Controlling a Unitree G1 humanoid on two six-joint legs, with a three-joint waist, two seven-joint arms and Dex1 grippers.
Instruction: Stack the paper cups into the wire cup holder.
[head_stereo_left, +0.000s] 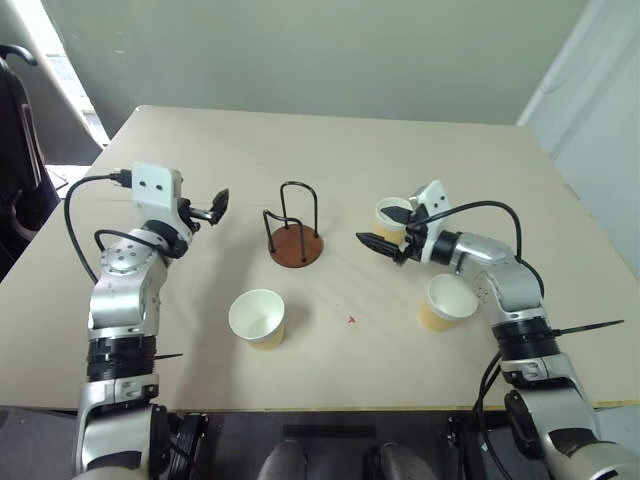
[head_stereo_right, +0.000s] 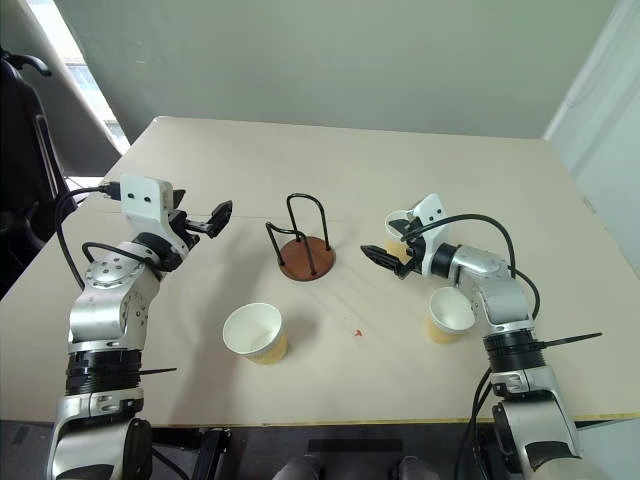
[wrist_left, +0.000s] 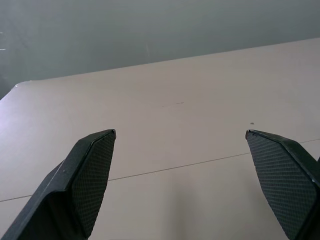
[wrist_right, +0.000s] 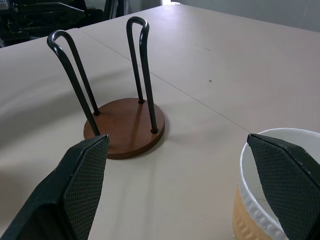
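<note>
The wire cup holder (head_stereo_left: 296, 246), a round brown base with black wire loops, stands empty at the table's middle. Three paper cups stand upright: one (head_stereo_left: 258, 318) in front of the holder, one (head_stereo_left: 447, 302) at the right beside my right forearm, and one (head_stereo_left: 390, 216) right of the holder. My right gripper (head_stereo_left: 386, 232) hovers open, pointing left toward the holder (wrist_right: 124, 127), and that third cup (wrist_right: 260, 210) sits just by one of its fingers. My left gripper (head_stereo_left: 212, 209) is open left of the holder, above bare table, holding nothing.
The tan table (head_stereo_left: 330, 150) stretches wide behind the holder. Its front edge runs close below the cups. A dark chair (head_stereo_left: 15, 150) stands off the table's left side.
</note>
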